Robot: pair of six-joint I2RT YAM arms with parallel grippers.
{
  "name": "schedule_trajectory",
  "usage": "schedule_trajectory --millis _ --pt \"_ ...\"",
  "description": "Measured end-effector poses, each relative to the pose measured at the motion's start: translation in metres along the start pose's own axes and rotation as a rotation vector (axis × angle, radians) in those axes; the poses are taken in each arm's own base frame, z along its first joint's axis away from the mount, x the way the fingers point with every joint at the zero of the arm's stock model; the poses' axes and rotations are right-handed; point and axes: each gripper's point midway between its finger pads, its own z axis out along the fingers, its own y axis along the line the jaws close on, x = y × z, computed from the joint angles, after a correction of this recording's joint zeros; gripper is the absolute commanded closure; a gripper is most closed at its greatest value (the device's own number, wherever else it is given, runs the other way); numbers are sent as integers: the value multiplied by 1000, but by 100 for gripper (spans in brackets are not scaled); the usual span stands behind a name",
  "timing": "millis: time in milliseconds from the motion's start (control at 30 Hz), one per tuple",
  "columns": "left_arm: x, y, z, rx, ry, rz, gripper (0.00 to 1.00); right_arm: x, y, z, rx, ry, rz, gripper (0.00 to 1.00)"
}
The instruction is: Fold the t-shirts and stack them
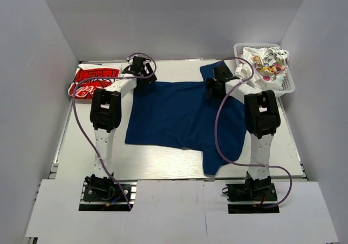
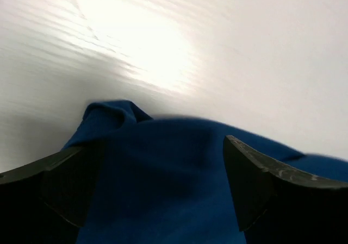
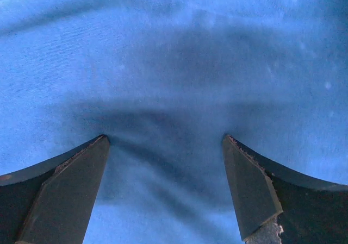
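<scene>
Navy blue cloth t-shirt [image 1: 179,113] lies spread flat in the middle of your white table [image 1: 163,168]. Your left gripper [image 1: 138,67] is at its far left corner, jaws wide apart, with the cloth below them and not pinched. Your right gripper [image 1: 215,86] is low over the far right part, also released and holding nothing. A folded red-and-white lettered t-shirt [image 1: 91,82] lies far left. Crumpled white printed t-shirts [image 1: 266,63] fill the white plastic lattice basket [image 1: 290,86] far right.
</scene>
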Motion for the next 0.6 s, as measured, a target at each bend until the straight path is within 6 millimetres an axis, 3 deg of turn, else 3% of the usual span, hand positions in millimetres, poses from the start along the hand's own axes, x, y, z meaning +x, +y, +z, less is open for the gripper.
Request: schedule_trajectory --millis 167,333,467,533,600 --pt "-29 33 14 -159 -53 -66 0 -37 17 21 -52 -48 -69 10" --pt "-48 54 18 -189 -71 -108 0 -83 32 40 -87 -137 -176 10" --pt "-67 54 17 -164 -86 -95 0 -109 39 27 -125 -206 -234 10" --pt "-74 47 10 -140 -96 -74 0 -114 40 9 -140 -227 -245 10" --pt "-70 42 -6 -118 -91 -46 0 -113 40 -22 -161 -261 -229 10"
